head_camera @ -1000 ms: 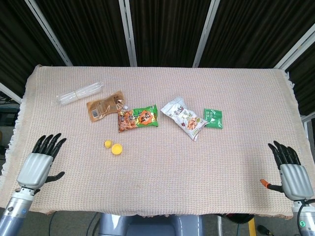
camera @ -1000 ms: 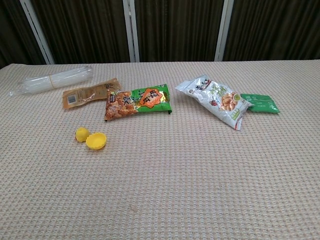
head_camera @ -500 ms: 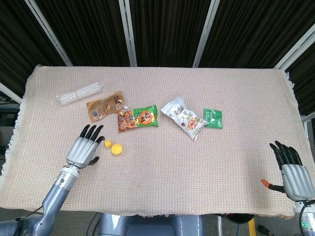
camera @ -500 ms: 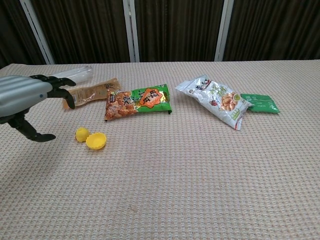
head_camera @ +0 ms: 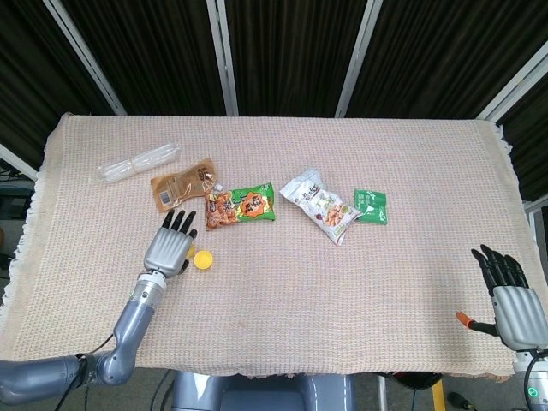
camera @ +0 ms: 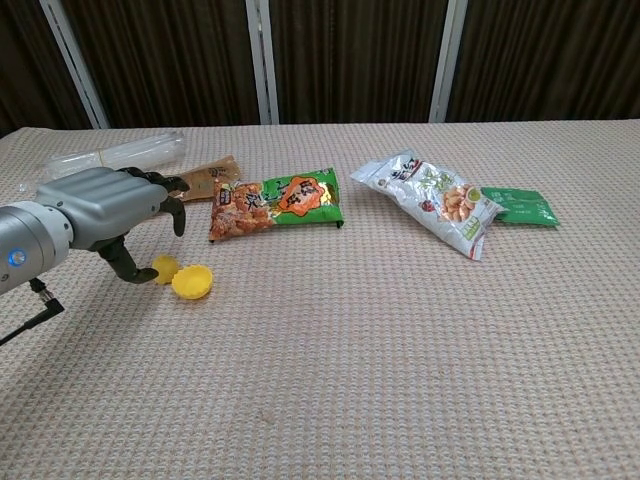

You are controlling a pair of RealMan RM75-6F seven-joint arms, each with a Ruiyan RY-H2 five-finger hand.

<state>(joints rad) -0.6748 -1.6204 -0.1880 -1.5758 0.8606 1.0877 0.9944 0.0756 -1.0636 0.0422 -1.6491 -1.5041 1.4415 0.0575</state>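
My left hand (head_camera: 169, 248) (camera: 115, 210) hovers low over the cloth with its fingers apart and curved down, holding nothing. A small yellow piece (camera: 163, 266) lies just under its fingertips, hidden by the hand in the head view. A yellow cap-like piece (head_camera: 204, 259) (camera: 192, 281) lies right beside the hand. Just beyond the fingers are a green and orange snack bag (head_camera: 241, 205) (camera: 277, 203) and a brown pouch (head_camera: 181, 185) (camera: 205, 177). My right hand (head_camera: 512, 300) is spread at the table's near right corner, holding nothing, and is outside the chest view.
A white snack bag (head_camera: 320, 204) (camera: 430, 200) overlaps a small green packet (head_camera: 371, 206) (camera: 518, 207) right of centre. A clear plastic sleeve (head_camera: 139, 162) (camera: 110, 158) lies at the far left. The woven tablecloth (head_camera: 282, 325) covers the table; dark curtains hang behind.
My left hand has travelled from the near left edge rightward and forward, arriving over the yellow pieces. The right hand has barely moved. None of the objects shifted.
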